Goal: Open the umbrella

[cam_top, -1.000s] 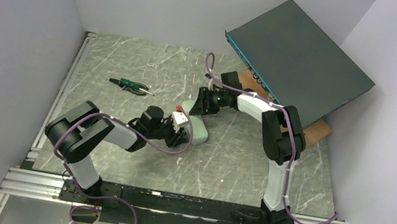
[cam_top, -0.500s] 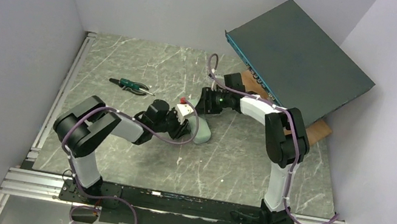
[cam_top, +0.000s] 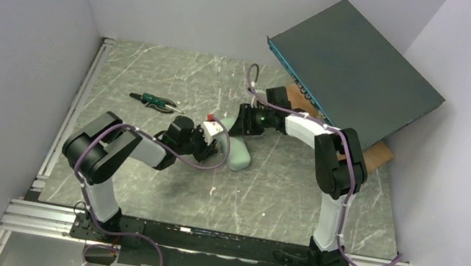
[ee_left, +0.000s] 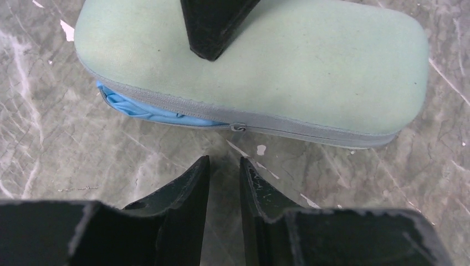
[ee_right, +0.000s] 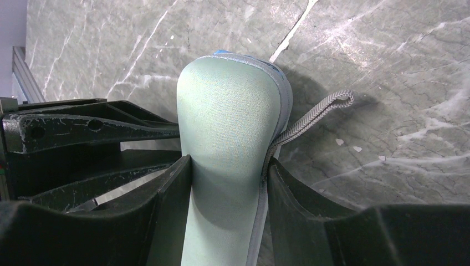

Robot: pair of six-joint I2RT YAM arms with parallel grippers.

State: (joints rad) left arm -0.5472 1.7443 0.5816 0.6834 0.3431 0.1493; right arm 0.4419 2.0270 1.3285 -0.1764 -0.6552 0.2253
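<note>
The umbrella (ee_left: pixel 149 111) shows only as a fold of sky-blue fabric in the part-open zip seam of a pale grey-green oblong case (ee_left: pixel 249 61) lying on the table (cam_top: pixel 155 75). The small zip pull (ee_left: pixel 238 127) sits on the seam facing my left gripper (ee_left: pixel 223 160). That gripper is just short of the case, its jaws a narrow gap apart with nothing between them. My right gripper (ee_right: pixel 229 160) is shut on the case (ee_right: pixel 230 111), one finger on each long side. From above, the case (cam_top: pixel 239 155) lies between the left gripper (cam_top: pixel 216 137) and the right gripper (cam_top: pixel 238 127).
A grey strap loop (ee_right: pixel 316 116) trails from the case on the table. Green-handled pliers (cam_top: pixel 154 101) lie to the far left. A big dark-grey flat box (cam_top: pixel 353 70) leans at the back right over a wooden board (cam_top: pixel 376 155). Walls close in on three sides.
My left gripper has shifted left and farther from me along the case's side, and its jaws have narrowed. The right gripper keeps its hold on the case.
</note>
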